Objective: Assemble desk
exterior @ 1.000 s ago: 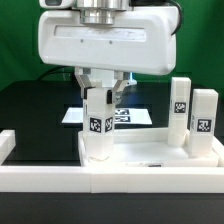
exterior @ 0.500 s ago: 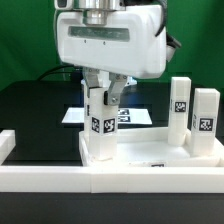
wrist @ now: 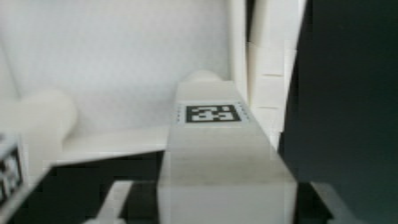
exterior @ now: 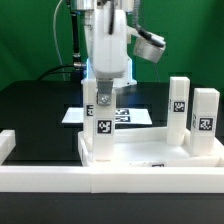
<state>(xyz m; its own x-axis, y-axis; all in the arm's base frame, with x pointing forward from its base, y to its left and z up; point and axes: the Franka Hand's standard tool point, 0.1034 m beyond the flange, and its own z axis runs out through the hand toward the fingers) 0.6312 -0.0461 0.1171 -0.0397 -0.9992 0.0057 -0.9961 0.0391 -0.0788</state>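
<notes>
Here, in the exterior view, the leg [exterior: 101,120] stood upright on the tabletop panel [exterior: 150,152] near its corner toward the exterior view's left, long axis vertical, directly under the gripper [exterior: 106,92], whose fingers closed on its top. In the wrist view the leg [wrist: 217,160] ran straight out between the jaws, fingertips seen on both sides of it.

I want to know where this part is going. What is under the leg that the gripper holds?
The leg stands upright on a near corner of the tabletop panel, held near its top by the gripper. The joint beneath its base is hidden by the panel's rim.
</notes>
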